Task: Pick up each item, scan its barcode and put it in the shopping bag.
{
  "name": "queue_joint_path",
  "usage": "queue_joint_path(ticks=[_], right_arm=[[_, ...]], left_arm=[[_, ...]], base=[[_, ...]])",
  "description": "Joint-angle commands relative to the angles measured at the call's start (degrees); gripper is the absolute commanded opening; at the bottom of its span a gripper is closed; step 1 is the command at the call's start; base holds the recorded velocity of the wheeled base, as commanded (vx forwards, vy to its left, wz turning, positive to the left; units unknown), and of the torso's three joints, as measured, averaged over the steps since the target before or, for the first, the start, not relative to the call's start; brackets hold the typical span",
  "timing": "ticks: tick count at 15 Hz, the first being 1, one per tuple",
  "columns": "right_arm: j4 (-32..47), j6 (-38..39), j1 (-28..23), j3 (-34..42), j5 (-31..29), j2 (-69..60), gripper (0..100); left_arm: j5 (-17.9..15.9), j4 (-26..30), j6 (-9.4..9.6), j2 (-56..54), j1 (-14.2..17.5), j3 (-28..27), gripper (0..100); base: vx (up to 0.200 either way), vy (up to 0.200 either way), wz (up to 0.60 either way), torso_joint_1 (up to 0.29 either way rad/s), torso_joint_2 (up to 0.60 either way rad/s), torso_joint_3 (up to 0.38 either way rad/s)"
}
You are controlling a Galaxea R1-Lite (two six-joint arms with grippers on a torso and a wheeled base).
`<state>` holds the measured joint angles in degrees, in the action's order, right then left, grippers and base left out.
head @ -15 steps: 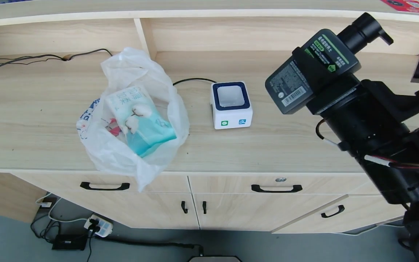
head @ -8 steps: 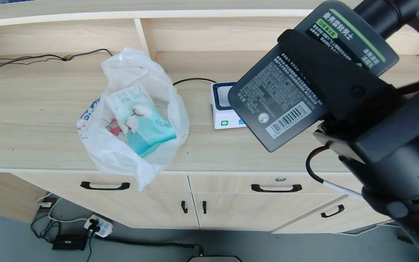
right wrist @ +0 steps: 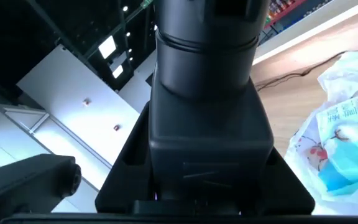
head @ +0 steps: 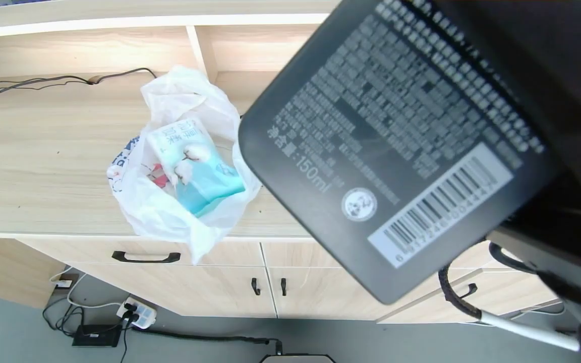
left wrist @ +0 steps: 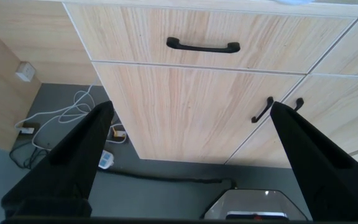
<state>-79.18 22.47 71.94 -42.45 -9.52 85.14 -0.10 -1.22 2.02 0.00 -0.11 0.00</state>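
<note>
Matte black right arm (head: 568,222) carries a looped black cable (head: 443,288) (white-sleeved farther along).

A pale wooden counter (head: 43,166) has a raised ledge (head: 94,20) at 12 o'clock, black cables (head: 43,79) at 10, black-handled drawers (head: 68,252) below, and a power strip (head: 140,313) on the grey floor (head: 8,327) at 7.

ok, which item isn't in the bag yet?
The black bottle, held up in the air, barcode toward the head camera; the blue tissue pack and a red item already lie in the bag.
</note>
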Motion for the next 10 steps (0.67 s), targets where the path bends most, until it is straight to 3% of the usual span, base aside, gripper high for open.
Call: queue_joint_path(ticks=[1, 5, 10], right_arm=[[0.87, -0.14, 0.31, -1.76, -0.06, -0.24, 0], [5.61, -8.58, -10.06, 2.19, -0.24, 0.11, 0], [5.53, -17.90, -27.99, 7.91, -0.06, 1.87, 0]], left_arm=[[-0.08, -0.01, 0.00, 0.09, 0.02, 0.00, 100], [0.01, -0.01, 0.00, 0.00, 0.02, 0.00, 100], [0.01, -0.01, -0.18, 0.00, 0.02, 0.00, 100]], base=[[0.000, 0.000, 0.00, 0.000, 0.00, 0.000], [0.000, 0.000, 0.00, 0.000, 0.00, 0.000], [0.000, 0.200, 0.00, 0.001, 0.00, 0.003]])
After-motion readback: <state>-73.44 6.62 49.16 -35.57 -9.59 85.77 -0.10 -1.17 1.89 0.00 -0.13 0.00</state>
